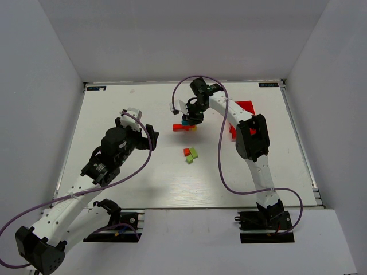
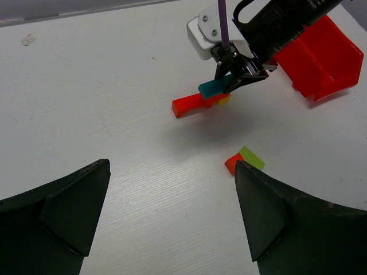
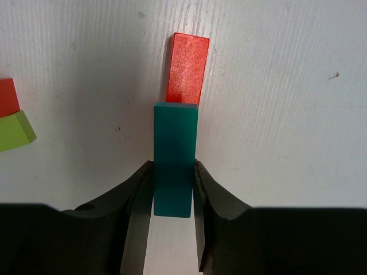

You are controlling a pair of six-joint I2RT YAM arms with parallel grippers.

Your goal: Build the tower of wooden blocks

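My right gripper (image 1: 189, 120) (image 3: 173, 177) is shut on a teal bar (image 3: 174, 154) (image 2: 213, 87) and holds it lengthwise over a red bar (image 3: 187, 67) (image 2: 190, 103) (image 1: 181, 127) lying on the table. A yellow block (image 2: 224, 99) shows beside the red bar, under the gripper. A small red block (image 1: 187, 152) (image 2: 233, 162) and a lime green block (image 1: 193, 154) (image 2: 251, 156) (image 3: 14, 130) lie together nearer the arms. My left gripper (image 1: 137, 123) (image 2: 172, 206) is open and empty, hovering left of these two blocks.
A red plastic bin (image 1: 243, 109) (image 2: 318, 57) stands at the back right, behind the right arm. The table's white surround (image 1: 57, 86) walls in three sides.
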